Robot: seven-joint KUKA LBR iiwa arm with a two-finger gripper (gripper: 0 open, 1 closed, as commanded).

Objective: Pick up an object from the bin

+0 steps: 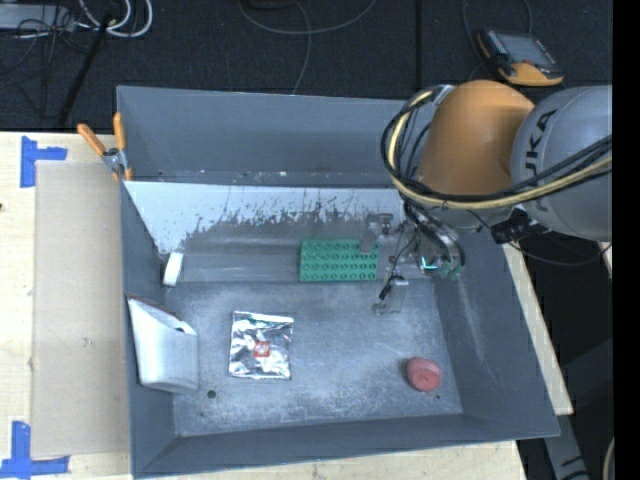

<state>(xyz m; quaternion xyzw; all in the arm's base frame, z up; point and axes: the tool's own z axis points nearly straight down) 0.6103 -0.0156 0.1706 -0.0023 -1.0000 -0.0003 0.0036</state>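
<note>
My gripper (388, 290) hangs low over the right middle of the bin, just right of a green studded building plate (338, 261) that lies flat near the back wall. Its thin fingers point down toward the floor beside the plate's right end, and nothing shows between them. A small red round piece (423, 374) lies on the floor in front of the gripper, toward the front right corner.
A crinkled silver foil packet (262, 345) lies in the middle front. A white folded paper cup or sheet (164, 345) rests at the left side, with a small white block (172, 268) behind it. The arm with its orange dome covers the bin's back right corner.
</note>
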